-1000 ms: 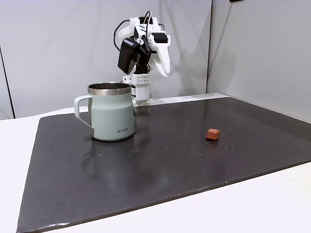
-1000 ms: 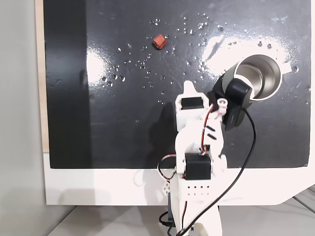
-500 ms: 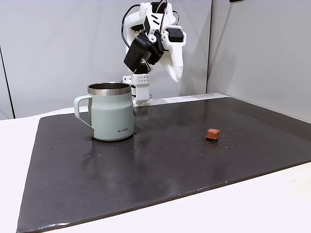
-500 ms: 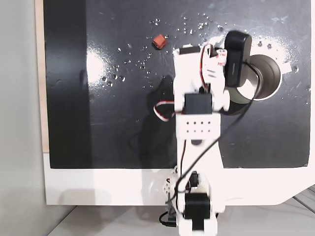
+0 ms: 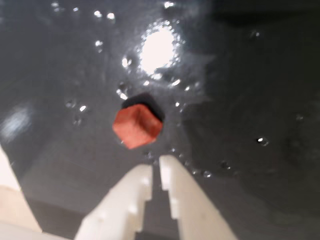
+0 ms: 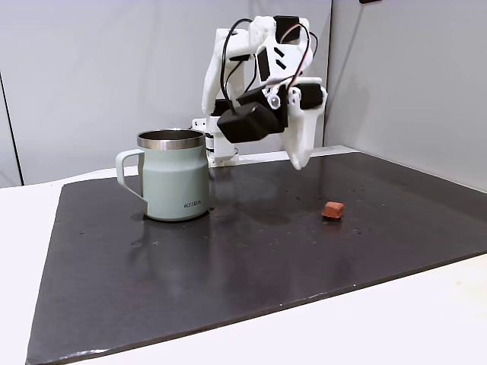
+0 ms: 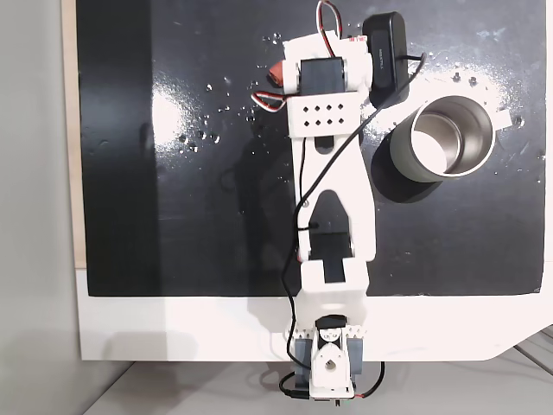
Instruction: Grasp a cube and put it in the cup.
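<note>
One small, light, rigid cube (image 5: 137, 127) awaits a flat-sided pinch; end effector (image 5: 155, 170) hovers, nearly closed, empty.

Small dark lettering "KIIRA" low on the cup (image 6: 176, 181).

red-brown cube (image 5: 137, 127), mint cup (image 6: 176, 182), blk mat (image 6: 251, 258)

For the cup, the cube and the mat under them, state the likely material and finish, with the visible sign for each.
Cup: probably coated steel; matte mint body, bare shiny metal rim and inside.
Cube: matte reddish-brown, rounded edges; perhaps rubber or foam, unclear.
Mat: dark, smooth and glossy, mirroring lights; material uncertain.
</note>
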Action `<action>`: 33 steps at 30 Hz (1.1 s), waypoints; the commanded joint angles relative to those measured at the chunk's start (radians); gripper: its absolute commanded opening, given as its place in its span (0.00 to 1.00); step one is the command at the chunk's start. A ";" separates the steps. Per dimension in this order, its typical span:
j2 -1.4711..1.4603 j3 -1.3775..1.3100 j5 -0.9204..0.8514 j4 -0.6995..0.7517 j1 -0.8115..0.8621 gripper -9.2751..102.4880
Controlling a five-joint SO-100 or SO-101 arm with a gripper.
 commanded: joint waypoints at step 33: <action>-0.505 -0.942 -0.011 0.377 -0.072 0.32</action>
